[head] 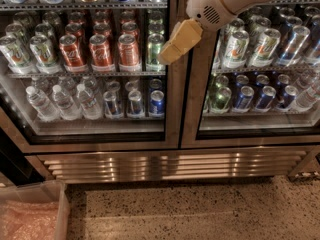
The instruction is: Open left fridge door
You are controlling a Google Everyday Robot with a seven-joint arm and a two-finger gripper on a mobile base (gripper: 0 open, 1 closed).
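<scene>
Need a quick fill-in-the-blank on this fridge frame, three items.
1. The hand is in front of the left fridge door's ___ edge.
2. That door is ___.
3. The red cans sit on the shelf ___ the water bottles.
Missing words: right; closed; above.

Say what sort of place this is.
Probably a break room or shop: a glass-doored drinks fridge stocked with cans and water bottles, on speckled floor. The gripper hangs at the right edge of the left fridge door.
</scene>
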